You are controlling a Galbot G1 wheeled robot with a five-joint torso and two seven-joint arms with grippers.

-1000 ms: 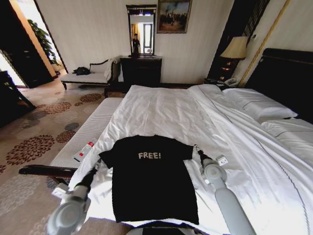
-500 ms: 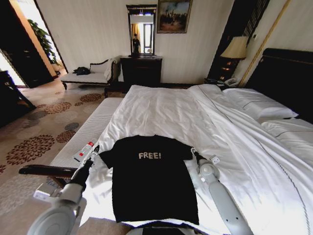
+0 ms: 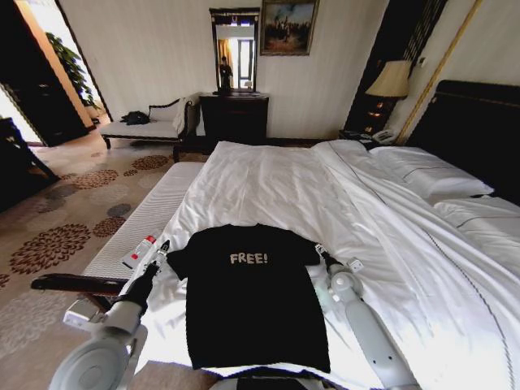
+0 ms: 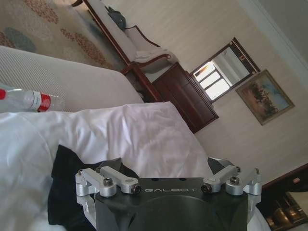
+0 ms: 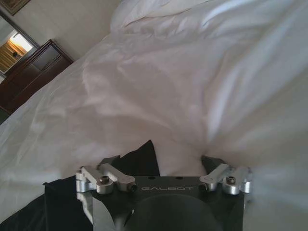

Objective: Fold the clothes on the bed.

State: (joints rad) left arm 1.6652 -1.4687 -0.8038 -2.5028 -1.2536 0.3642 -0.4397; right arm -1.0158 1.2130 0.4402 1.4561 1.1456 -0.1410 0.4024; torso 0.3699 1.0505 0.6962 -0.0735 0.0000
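On the large white-duveted bed (image 3: 268, 183), the black soft "FREE!" T-shirt (image 3: 248, 296) lies flat, unfolded; left gripper (image 3: 161, 248) and right gripper (image 3: 319, 250) spread apart at its sleeves.

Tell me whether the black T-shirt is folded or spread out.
Spread out: the T-shirt lies flat on the bed, lettering showing, both sleeves extended.

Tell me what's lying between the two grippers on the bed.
The black FREE! T-shirt lies flat on the white duvet, between left gripper and right gripper, in the head view.
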